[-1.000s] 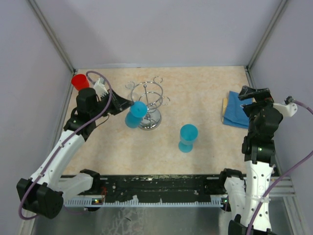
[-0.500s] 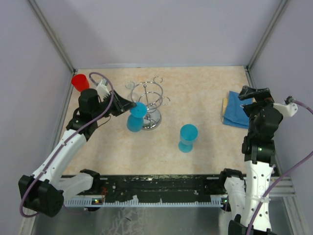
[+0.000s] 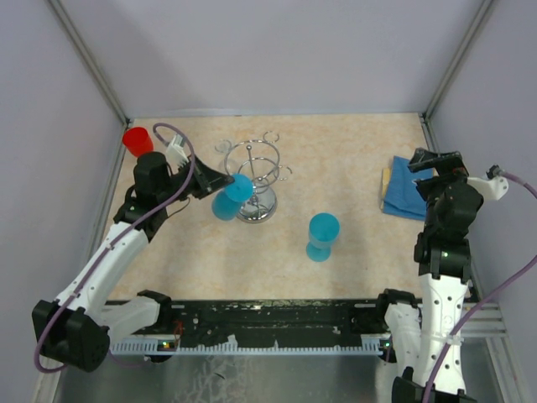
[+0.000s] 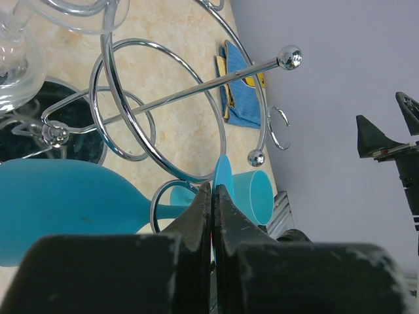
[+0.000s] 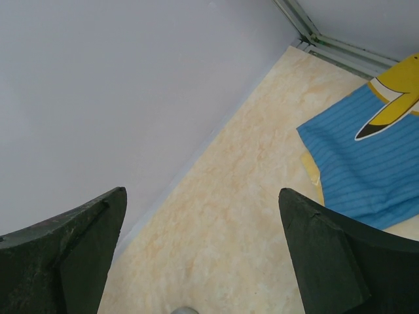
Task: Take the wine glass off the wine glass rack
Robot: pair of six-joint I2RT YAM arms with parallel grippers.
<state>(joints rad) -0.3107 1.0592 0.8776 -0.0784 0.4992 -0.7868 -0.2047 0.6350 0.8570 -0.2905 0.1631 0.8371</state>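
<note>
The wine glass [image 3: 226, 204], a blue one, hangs tilted at the near-left side of the rack [image 3: 258, 211]. Its stem is threaded through one of the curled hooks [image 4: 159, 196], and its bowl leans out toward the left arm. The left hand [image 4: 211, 195] is pinched nearly shut. In the wrist view its fingertips appear to close on the thin edge of the foot, though the contact itself is hard to make out. The right hand [image 5: 201, 196] is spread wide and holds nothing, well away over the right side of the desk [image 3: 352, 151] near a blue cloth [image 3: 404, 191]. The main risk is the foot catching on the hook. If the glass is pulled straight down or toward the arm rather than slid outward along the opening, the wire would snag it and drag or tip the light rack. That could also shake what looks like a clear glass [image 4: 13, 59] sitting beside it. A grip this narrow on a smooth, slim edge may also let the heavy bowl swing or slip once the hook no longer bears it. A second blue glass [image 3: 322, 235] stands on the desk near the rack's right, so a wide outward swing could knock it over.
</note>
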